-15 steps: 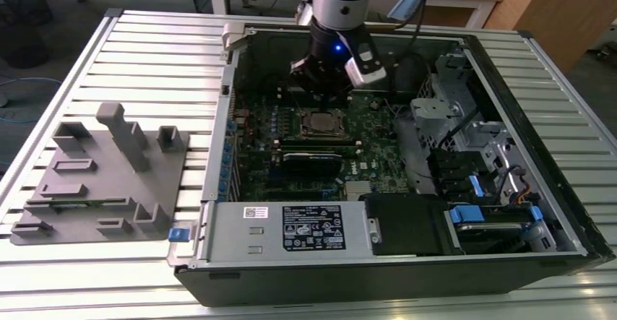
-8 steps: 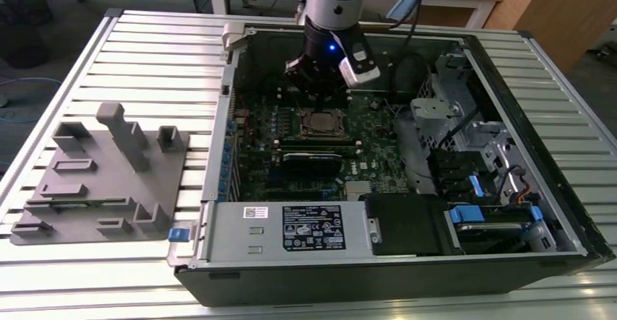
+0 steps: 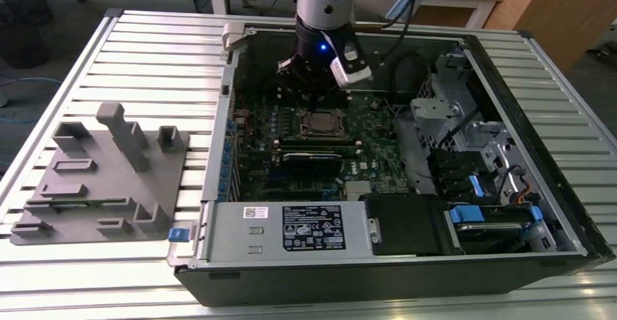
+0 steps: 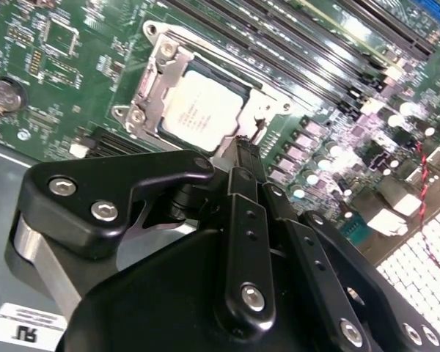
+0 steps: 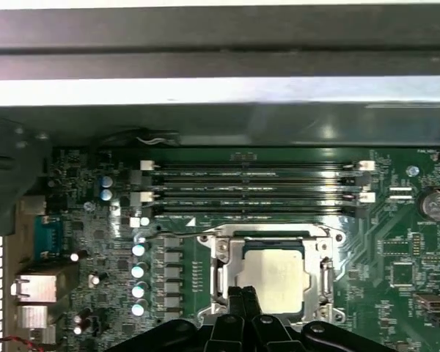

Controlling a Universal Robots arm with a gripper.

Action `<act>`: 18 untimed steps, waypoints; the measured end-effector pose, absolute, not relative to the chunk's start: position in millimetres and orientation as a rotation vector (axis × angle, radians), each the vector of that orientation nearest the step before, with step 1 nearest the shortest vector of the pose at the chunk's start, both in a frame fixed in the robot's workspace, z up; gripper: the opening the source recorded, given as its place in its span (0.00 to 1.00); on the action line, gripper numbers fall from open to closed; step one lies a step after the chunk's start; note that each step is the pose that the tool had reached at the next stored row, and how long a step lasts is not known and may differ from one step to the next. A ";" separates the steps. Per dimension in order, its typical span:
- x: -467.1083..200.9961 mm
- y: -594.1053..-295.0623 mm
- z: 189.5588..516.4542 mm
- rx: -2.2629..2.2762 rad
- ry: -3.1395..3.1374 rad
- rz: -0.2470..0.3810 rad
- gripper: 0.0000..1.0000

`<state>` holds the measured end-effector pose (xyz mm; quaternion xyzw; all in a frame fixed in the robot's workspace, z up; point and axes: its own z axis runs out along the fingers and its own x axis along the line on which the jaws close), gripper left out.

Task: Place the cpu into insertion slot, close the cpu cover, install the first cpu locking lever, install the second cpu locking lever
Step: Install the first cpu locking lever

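The cpu point(image 5: 273, 273) point(image 4: 202, 108), a silvery square chip, lies in the insertion slot point(image 5: 221, 265) on the green board. The cpu cover point(image 4: 155, 79) point(image 5: 325, 273), a thin metal frame, lies flat around the chip, whose top shows through its window. In both wrist views my gripper point(image 5: 242, 297) point(image 4: 243, 145) has its two black fingers pressed together with nothing between them, the tips just above the socket's edge. In the exterior view the gripper point(image 3: 308, 94) hangs inside the open computer case just behind the slot point(image 3: 323, 123). A thin wire lever point(image 5: 169, 234) runs beside the socket.
Long black memory slots point(image 5: 253, 192) run beside the socket. Capacitors point(image 5: 138, 270) line its other side. The case wall point(image 3: 224, 125) and a drive cage point(image 3: 463, 118) bound the board. A black label plate point(image 3: 313, 227) lies at the case front. A grey fixture tray point(image 3: 97, 183) sits outside.
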<state>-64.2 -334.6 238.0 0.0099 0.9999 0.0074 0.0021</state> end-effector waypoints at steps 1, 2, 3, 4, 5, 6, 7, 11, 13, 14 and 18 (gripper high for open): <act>-65.9 -334.6 237.9 0.031 3.137 0.023 0.11; -67.8 -334.6 237.9 0.031 3.137 0.023 0.11; -70.0 -334.6 237.8 0.031 3.137 0.023 0.11; -72.3 -334.6 237.8 0.031 3.137 0.023 0.11; -74.8 -334.5 237.7 0.031 3.136 0.023 0.11; -77.1 -334.5 237.6 0.031 3.136 0.023 0.11; -79.5 -334.5 237.5 0.031 3.136 0.023 0.11; -84.0 -334.4 237.4 0.031 3.136 0.023 0.11; -84.0 -334.4 237.5 0.031 3.136 0.023 0.11; -84.0 -334.4 237.5 0.031 3.136 0.023 0.11; -84.1 -334.5 238.9 0.031 3.136 0.023 0.11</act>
